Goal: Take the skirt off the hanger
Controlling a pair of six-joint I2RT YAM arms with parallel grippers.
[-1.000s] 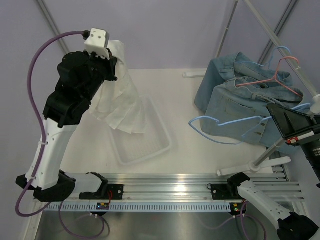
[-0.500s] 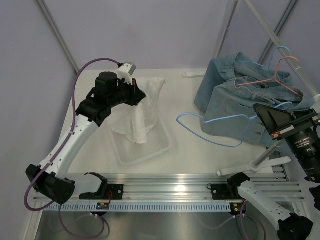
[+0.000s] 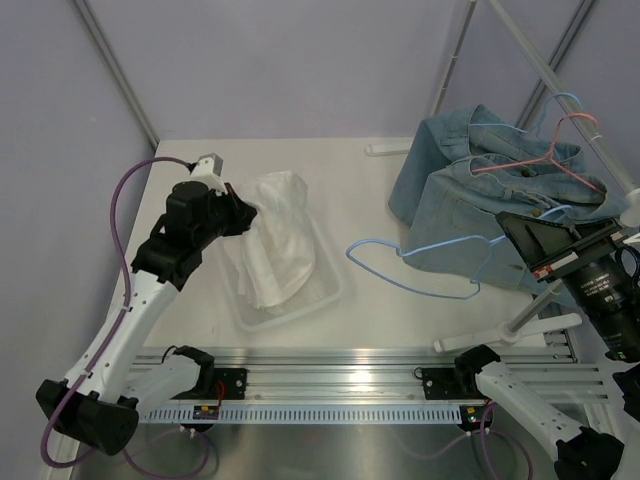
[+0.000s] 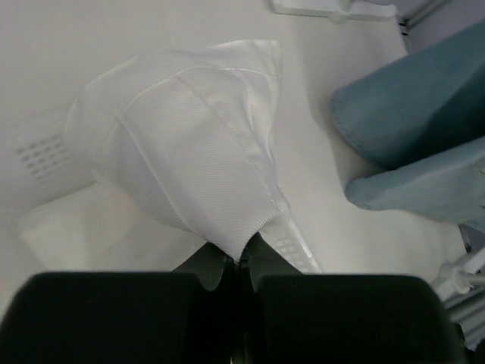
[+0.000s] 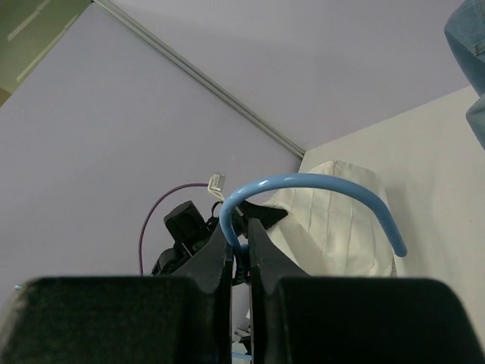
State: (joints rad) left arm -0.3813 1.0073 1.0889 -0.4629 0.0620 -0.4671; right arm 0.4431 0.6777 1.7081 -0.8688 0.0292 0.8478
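White tabletop [image 3: 370, 200]: your left gripper [image 4: 239, 259] pinches the white pleated fabric skirt [image 3: 278, 240], which is draped into the clear plastic tray [image 3: 338, 286]. Your right gripper [image 5: 239, 244] clamps the blue wire hanger [image 5: 318, 180].

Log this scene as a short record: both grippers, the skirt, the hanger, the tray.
left gripper: shut on an edge of the white skirt
right gripper: shut on the blue hanger
white skirt: off the hanger, draped over and into the clear tray
blue hanger: bare, held apart from the skirt, next to the denim clothes
denim clothes: bunched at the table's right side
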